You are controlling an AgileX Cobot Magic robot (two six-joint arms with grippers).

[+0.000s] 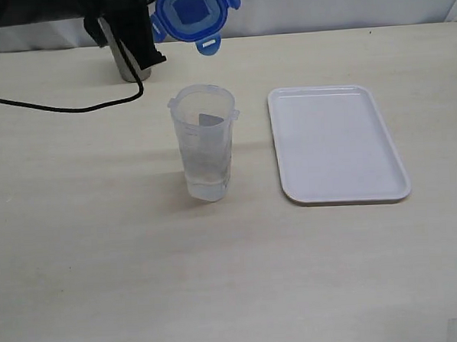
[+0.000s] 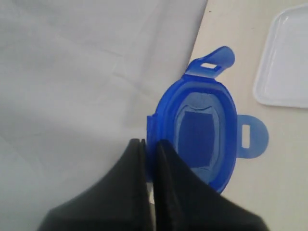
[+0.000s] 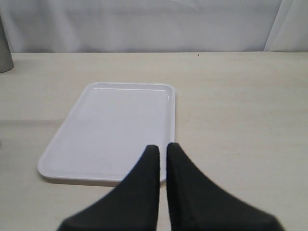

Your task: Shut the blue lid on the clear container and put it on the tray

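Note:
The blue lid (image 1: 193,13) hangs in the air at the back of the table, tabs spread, above and behind the clear container (image 1: 204,142). My left gripper (image 2: 150,143) is shut on the blue lid (image 2: 204,132), pinching its rim edge-on; in the exterior view the arm shows only as a dark mass at the top left. The clear container stands upright and open at the table's middle. The white tray (image 1: 336,142) lies flat to its right with nothing on it. My right gripper (image 3: 162,147) is shut on nothing, hovering short of the tray (image 3: 106,130); it is out of the exterior view.
A grey steel cup (image 1: 131,61) stands at the back left, partly hidden by the left arm. A black cable (image 1: 56,107) hangs in the air from that arm. White cloth (image 2: 86,72) backs the table.

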